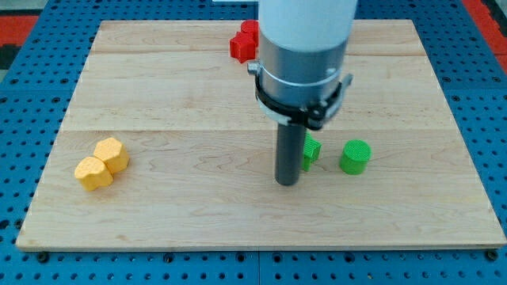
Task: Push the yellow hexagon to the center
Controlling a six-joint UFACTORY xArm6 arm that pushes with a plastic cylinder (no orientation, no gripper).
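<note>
The yellow hexagon (111, 153) sits near the left edge of the wooden board (198, 206). A second yellow block (93, 172), rounded in shape, touches it on its lower left. My tip (286, 182) rests on the board right of the middle, far to the right of both yellow blocks. A green block (310, 151) stands just right of the rod, partly hidden by it. A green cylinder (355, 156) stands further right.
Two red blocks (245, 42) sit together at the board's top edge, partly hidden behind the arm's grey and white body (305, 55). A blue perforated surface (24, 119) surrounds the board.
</note>
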